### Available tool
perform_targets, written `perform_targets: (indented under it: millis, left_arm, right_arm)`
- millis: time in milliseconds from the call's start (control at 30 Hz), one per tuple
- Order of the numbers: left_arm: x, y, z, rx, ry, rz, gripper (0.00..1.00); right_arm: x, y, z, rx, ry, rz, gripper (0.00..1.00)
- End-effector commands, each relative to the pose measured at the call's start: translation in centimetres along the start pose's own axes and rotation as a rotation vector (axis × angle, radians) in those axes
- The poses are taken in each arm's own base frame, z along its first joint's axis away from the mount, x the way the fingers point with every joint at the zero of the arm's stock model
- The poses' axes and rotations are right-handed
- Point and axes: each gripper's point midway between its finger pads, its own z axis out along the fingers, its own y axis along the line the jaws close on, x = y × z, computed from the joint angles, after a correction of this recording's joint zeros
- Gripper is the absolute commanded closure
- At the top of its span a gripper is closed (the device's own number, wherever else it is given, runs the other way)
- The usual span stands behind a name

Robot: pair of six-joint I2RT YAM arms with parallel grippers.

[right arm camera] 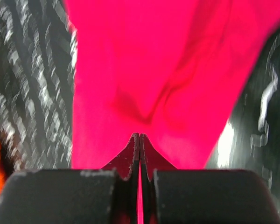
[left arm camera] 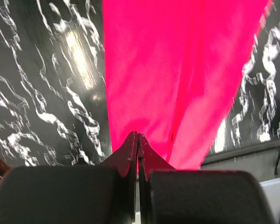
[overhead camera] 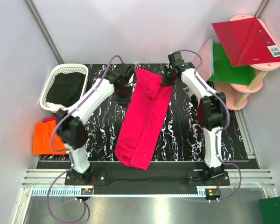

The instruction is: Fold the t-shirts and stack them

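A hot pink t-shirt (overhead camera: 144, 121), soft, light and limp, stretches down the middle of a black marbled table (overhead camera: 186, 135), the fully closed left gripper (left arm camera: 137, 140) and right gripper (right arm camera: 139, 140) empty above it; it likely handles best held by its corners.

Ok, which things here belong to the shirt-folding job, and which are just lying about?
Job: pink t-shirt, orange t-shirt, white basket, black cloth in it, left tool and right tool shut on nothing.
Lying about: red panel, green panel, pink stand.
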Motion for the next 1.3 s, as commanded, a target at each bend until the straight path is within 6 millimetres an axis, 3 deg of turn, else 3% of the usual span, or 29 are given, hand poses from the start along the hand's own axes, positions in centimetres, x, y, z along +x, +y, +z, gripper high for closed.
perform_targets:
  millis: [0,133,267,533,700,967,1267]
  left_arm:
    - [-1.4,0.3,0.7,-0.042,0.033,0.033,1.0]
    - [-2.1,0.2,-1.2,-0.022,-0.023,0.038,1.0]
    - [-2.0,0.7,-2.0,-0.02,-0.041,0.018,1.0]
    - [-2.1,-0.3,-1.8,0.033,-0.036,-0.019,1.0]
    - [-3.4,-1.3,-1.9,0.073,-0.047,-0.034,1.0]
    - [-4.4,-3.7,-0.3,0.17,0.006,-0.083,0.99]
    - [-4.6,-5.5,0.7,0.244,0.06,-0.14,0.99]
  right_arm:
    - [-0.3,-1.4,3.3,0.129,0.05,-0.057,1.0]
    - [-1.8,-2.8,5.0,0.235,0.022,-0.077,1.0]
    - [-3.0,-4.1,5.2,0.311,-0.015,-0.102,1.0]
    - [-5.5,-6.0,6.7,0.427,-0.107,-0.188,1.0]
    - [-5.8,-7.8,7.6,0.515,-0.127,-0.216,1.0]
    - [-5.1,-8.4,9.3,0.475,-0.089,-0.215,1.0]
    - [-9.0,-9.1,10.4,0.39,-0.213,-0.132,1.0]
